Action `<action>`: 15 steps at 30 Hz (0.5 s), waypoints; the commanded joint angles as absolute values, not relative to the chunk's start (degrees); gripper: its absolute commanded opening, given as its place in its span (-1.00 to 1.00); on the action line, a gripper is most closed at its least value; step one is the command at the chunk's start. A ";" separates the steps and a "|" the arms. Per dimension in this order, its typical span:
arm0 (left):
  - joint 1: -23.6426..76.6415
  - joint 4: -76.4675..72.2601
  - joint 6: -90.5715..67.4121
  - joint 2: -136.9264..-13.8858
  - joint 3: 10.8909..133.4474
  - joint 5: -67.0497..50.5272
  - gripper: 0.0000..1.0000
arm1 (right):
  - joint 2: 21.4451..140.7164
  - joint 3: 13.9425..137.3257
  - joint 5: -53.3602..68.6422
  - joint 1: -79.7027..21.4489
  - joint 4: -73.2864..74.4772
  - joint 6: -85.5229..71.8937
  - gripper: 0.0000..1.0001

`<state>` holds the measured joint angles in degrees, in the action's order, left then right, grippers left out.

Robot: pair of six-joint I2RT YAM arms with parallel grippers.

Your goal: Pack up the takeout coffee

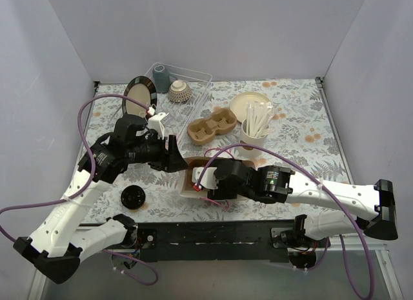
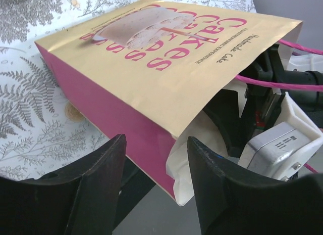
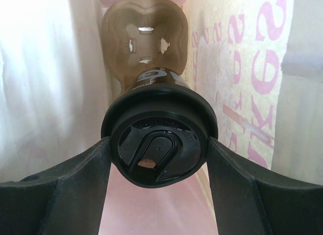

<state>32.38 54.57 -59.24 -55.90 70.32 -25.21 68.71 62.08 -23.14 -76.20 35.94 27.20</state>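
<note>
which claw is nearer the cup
Right. The right claw grips the cup inside the bag. The left claw is outside the bag, open and empty, beside it near its mouth.

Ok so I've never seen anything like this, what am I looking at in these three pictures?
It's a robot: a left arm and a right arm bolted to a table. The overhead picture shows both; the other two come from cameras on each wrist. A cake-shop paper bag stands upright. The right pincer, reaching inside it, grips a lidded coffee cup, with a cardboard carrier beyond. The left pincer hovers open at the bag's mouth. Also on the table: a second carrier, a loose black lid, a cup of white utensils.
</note>
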 commanded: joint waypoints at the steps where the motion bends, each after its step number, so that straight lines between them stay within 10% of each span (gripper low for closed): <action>1: 32.52 57.92 -61.43 -55.37 70.67 -23.99 -0.03 | 68.73 62.31 -24.96 -76.73 34.37 24.88 -0.16; 7: 33.66 55.11 -62.23 -54.23 65.84 -27.41 -0.30 | 68.91 61.88 -25.22 -77.17 34.45 23.12 -0.17; 12: 35.42 51.77 -59.94 -53.70 64.69 -25.50 -1.00 | 68.03 61.96 -25.84 -77.43 36.20 26.08 -0.15; 15: 35.94 50.80 -59.68 -53.79 64.78 -25.14 -1.00 | 66.19 62.49 -27.86 -77.34 36.91 27.51 -0.14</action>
<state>35.24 53.32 -60.88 -54.76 64.82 -26.02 68.69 62.04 -24.77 -77.03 36.36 25.19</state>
